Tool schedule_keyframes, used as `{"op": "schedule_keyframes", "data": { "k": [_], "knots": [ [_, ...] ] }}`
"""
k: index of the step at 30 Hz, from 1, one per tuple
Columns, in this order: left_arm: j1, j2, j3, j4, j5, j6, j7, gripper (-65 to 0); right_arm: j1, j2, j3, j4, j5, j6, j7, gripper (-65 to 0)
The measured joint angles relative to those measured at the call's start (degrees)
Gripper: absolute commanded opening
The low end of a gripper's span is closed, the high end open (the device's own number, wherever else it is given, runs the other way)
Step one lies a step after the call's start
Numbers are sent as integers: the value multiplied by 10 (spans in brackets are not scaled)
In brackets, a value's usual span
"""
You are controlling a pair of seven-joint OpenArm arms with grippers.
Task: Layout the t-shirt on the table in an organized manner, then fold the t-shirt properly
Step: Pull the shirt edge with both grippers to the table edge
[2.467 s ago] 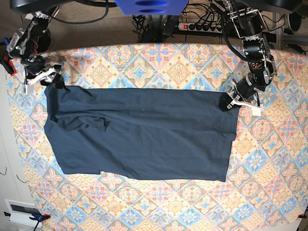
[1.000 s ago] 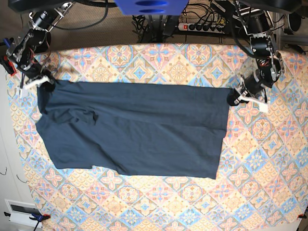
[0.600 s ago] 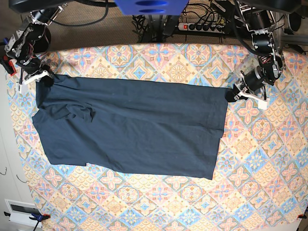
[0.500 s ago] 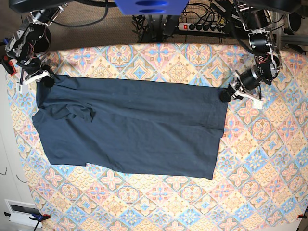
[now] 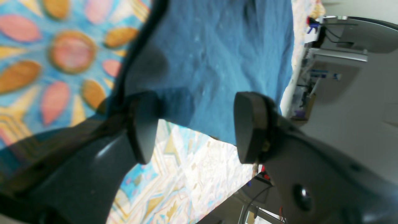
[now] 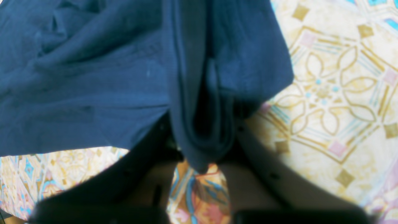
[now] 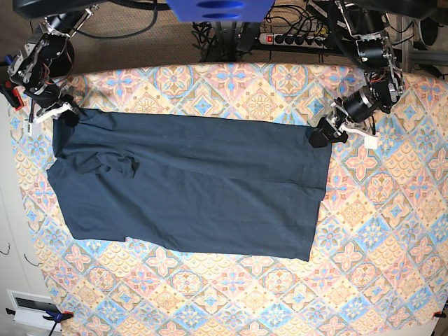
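Note:
The t-shirt (image 7: 196, 182) lies spread out, dark navy, across the middle of the table (image 7: 378, 231), with a crumpled fold near its left end. My right gripper (image 7: 66, 115) is at the shirt's far left corner. In the right wrist view it (image 6: 202, 146) is shut on a bunched fold of the t-shirt (image 6: 77, 77). My left gripper (image 7: 329, 133) hangs at the shirt's far right corner. In the left wrist view it (image 5: 194, 127) stands open, its pads (image 5: 141, 127) apart with nothing gripped, and the t-shirt (image 5: 217, 56) lies flat just beyond them.
A power strip (image 7: 294, 38) and cables lie behind the table's far edge. A red clamp (image 7: 10, 94) sits at the left edge. A white box (image 7: 31, 308) stands off the front left corner. Patterned cloth shows bare to the right of and in front of the shirt.
My left gripper has opened, let go of the shirt's far right corner and shifted a little left. Before that the shirt was drawn back and leftward. The right gripper keeps its hold.

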Motion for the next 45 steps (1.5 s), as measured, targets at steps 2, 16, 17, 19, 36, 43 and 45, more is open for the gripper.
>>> {"op": "schedule_keyframes", "data": {
  "k": [2, 16, 17, 19, 36, 43, 45],
  "knots": [
    [7, 5, 0, 1, -4, 0, -1, -272, 0, 0, 0, 0, 0, 0, 0, -650],
    [59, 7, -63, 5, -26, -10, 5, -272, 0, -1, 0, 0, 0, 0, 0, -650],
    [57, 7, -64, 5, -25, -10, 7, -272, 0, 0, 0, 0, 0, 0, 0, -650],
    [54, 8, -65, 5, -22, -9, 7, -272, 0, 0, 0, 0, 0, 0, 0, -650],
    [-51, 74, -50, 0, 131, 0, 2, -650, 1, -1, 0, 31, 0, -1, -2, -650],
    [-44, 61, -53, 3, 115, 1, 21, -650, -2, -1, 0, 31, 0, 0, -2, -650],
    [-28, 47, -53, 22, 98, 1, 21, -650, -10, 0, 0, 32, 0, 1, -10, -650]
  ]
}}
